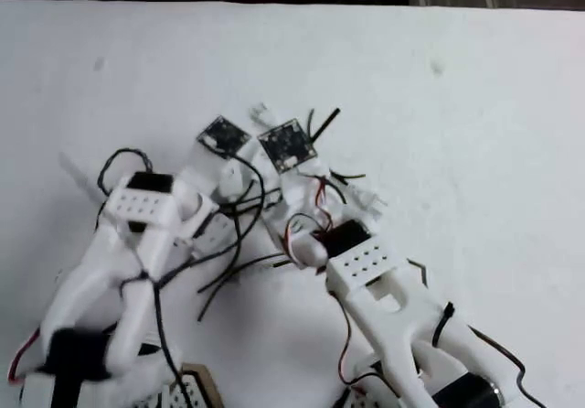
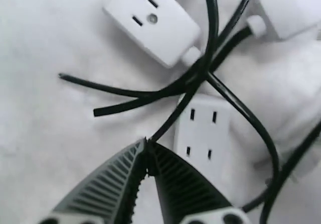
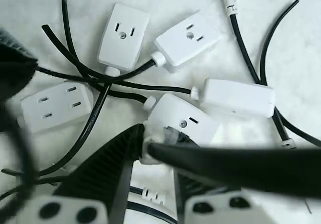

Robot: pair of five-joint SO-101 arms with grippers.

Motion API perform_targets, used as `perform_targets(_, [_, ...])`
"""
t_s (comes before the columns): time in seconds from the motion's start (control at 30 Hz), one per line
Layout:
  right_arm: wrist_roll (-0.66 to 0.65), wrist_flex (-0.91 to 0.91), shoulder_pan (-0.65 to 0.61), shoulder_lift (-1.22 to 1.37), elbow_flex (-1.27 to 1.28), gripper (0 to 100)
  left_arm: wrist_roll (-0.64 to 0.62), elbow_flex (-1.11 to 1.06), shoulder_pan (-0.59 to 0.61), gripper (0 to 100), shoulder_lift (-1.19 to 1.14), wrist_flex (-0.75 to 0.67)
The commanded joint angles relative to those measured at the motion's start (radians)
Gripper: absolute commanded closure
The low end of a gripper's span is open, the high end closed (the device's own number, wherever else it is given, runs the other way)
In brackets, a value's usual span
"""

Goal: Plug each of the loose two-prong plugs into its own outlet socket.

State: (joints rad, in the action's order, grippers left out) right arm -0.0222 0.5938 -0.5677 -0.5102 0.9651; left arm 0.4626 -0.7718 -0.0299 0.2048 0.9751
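Observation:
Several white outlet sockets on black cords lie tangled in mid-table. In the left wrist view a three-hole socket [image 2: 150,20] and a double two-slot socket [image 2: 203,133] lie just past my left gripper [image 2: 146,151], which is shut with a black cord [image 2: 175,111] pinched at its tips. My right gripper [image 3: 150,148] is shut on a small white plug [image 3: 153,143], held against a white socket [image 3: 183,118]. Beyond lie more sockets [image 3: 123,35], [image 3: 188,35] and the double socket [image 3: 57,106]. From above, both grippers [image 1: 219,225], [image 1: 306,234] hang over the tangle.
Loose black cord ends [image 1: 228,284] trail toward the front of the white table [image 1: 475,106]. A thick black cable [image 3: 241,166] crosses close in front of the right wrist camera. A wooden piece [image 1: 196,385] sits at the front edge. The table's far half has free room.

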Motion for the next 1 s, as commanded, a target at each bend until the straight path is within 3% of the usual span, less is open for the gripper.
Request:
perform_targets(0.0, [0.011, -0.019, 0.012, -0.005, -0.005, 98.1, 0.003, 0.157, 0.062, 98, -0.156, -0.02])
perform_targets(0.2, [0.011, -0.019, 0.012, -0.005, -0.005, 98.1, -0.04, 0.322, 0.166, 98, -0.242, -0.018])
perform_targets(0.5, [-0.002, -0.035, -0.044, -0.004, -0.023, 98.1, -0.043, 0.311, 0.259, 98, 0.03, 0.169])
perform_targets(0.7, [-0.061, -0.033, -0.157, -0.002, -0.06, 98.1, -0.048, 0.083, 0.407, 98, 0.28, 0.084])
perform_targets(0.97, [-0.063, -0.035, -0.243, 0.124, -0.181, 98.1, -0.112, -0.253, 0.478, 98, 0.478, -0.084])
